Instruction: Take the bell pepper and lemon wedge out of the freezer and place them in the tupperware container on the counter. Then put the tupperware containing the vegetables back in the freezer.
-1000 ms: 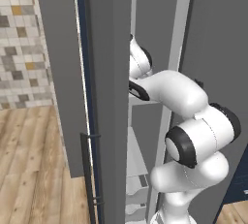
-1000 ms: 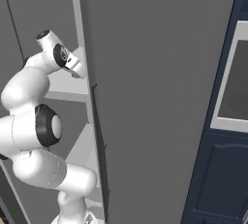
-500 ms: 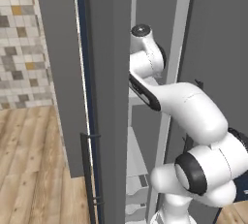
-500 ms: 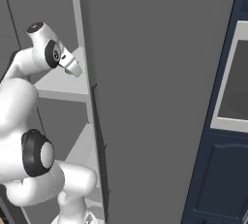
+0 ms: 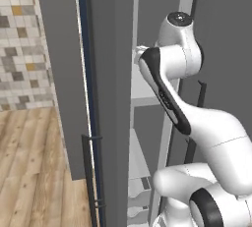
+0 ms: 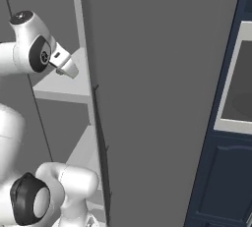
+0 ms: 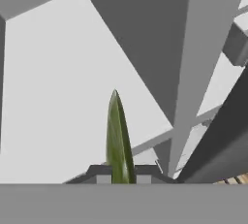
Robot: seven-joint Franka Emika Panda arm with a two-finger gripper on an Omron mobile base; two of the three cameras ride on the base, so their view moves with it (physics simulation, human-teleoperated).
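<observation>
- Lemon wedge [image 7: 117, 140] pinched between the clenched gripper [image 7: 120, 173] tips at lower centre of the hand view — long axis straight out from the jaws, point up-frame.
- White shelf [image 7: 58, 87] behind it, freezer [image 5: 110, 98] walls close around — little room to swing.
- Counter and tupperware somewhere out of frame.

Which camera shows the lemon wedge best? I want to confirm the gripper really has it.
The hand view: the lemon wedge stands clamped between the gripper fingertips, its point forward. From the two base views I cannot make it out; they show the arm reaching into the freezer.
</observation>
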